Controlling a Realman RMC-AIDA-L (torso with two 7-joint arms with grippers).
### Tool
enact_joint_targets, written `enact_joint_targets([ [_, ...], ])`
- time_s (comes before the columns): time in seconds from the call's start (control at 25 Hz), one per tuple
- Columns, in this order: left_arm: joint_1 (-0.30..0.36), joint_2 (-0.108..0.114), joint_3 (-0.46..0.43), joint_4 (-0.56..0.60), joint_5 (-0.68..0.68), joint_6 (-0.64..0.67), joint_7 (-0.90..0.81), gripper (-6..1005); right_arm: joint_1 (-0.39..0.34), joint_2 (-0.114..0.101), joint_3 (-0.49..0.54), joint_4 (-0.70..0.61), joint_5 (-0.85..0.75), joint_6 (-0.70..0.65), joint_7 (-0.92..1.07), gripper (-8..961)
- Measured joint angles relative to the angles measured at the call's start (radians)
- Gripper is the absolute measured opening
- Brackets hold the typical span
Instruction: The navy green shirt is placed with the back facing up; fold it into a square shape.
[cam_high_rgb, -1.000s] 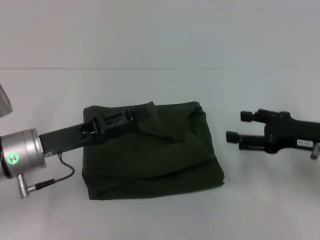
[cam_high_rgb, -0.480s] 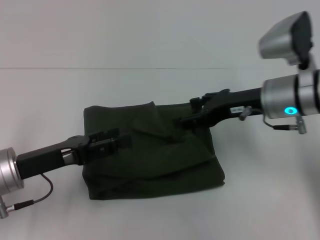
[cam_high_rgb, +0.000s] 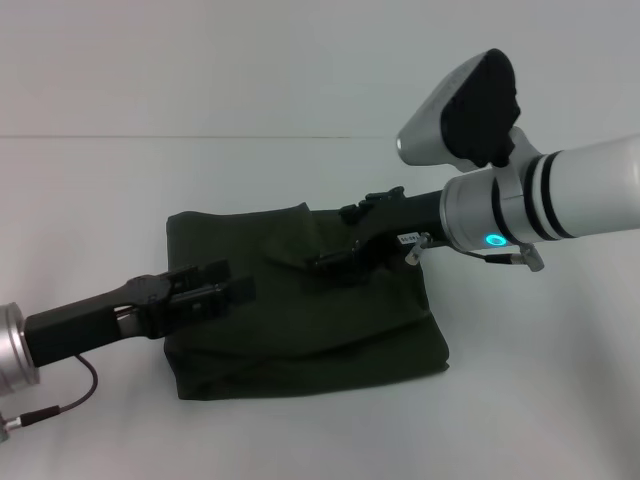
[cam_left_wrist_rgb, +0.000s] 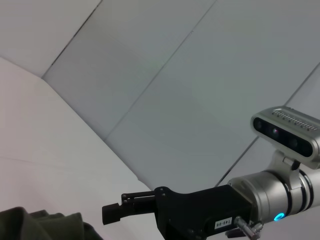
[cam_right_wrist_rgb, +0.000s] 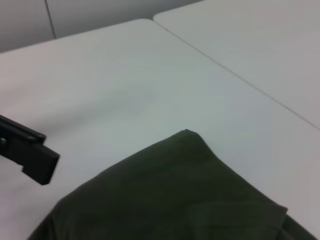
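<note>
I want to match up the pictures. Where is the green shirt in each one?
Head view: the navy green shirt lies folded mid-table, under both grippers.
Left wrist view: only a dark corner shows at the bottom left edge.
Right wrist view: it fills the lower part, one corner pointing up.
Shared landmark: the white table.

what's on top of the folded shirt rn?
Over the navy green shirt: the right gripper at its far middle, the left gripper over its left part. Fabric contact can't be judged. Nothing else lies on it; what's beneath is covered.
</note>
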Motion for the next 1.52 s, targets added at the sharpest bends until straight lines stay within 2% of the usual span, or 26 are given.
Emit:
enact_joint_targets([
  [0.2, 0.022, 0.024, 0.006, 0.023, 0.011, 0.005, 0.08, 909, 0.018, 0.0, -0.111, -0.059, -0.138, 0.065, 0.186, 882],
  [0.4, 0.057, 0.039, 0.007, 0.124, 0.133, -0.013, 0.181, 909, 0.036, 0.004, -0.159, -0.073, -0.232, 0.076, 0.316, 882],
  [0.48, 0.062, 0.038, 0.002, 0.146, 0.177, -0.045, 0.201, 909, 0.047, 0.005, -0.168, -0.072, -0.25, 0.078, 0.356, 882],
  [0.72, 0.063, 0.033, 0.003, 0.153, 0.183, -0.055, 0.217, 910, 0.118, 0.008, -0.204, -0.053, -0.325, 0.068, 0.527, 882],
  [0.96, 0.071, 0.04, -0.002, 0.168, 0.184, -0.037, 0.222, 910, 0.182, 0.009, -0.198, -0.046, -0.367, -0.02, 0.67, 882],
  [1.12, 0.08, 0.036, -0.004, 0.198, 0.185, -0.023, 0.21, 910, 0.224, 0.009, -0.185, -0.031, -0.38, -0.07, 0.716, 882],
  [1.52, 0.083, 0.028, -0.055, 0.2, 0.182, -0.032, 0.219, 910, 0.289, 0.01, -0.17, 0.027, -0.393, -0.065, 0.706, 883],
])
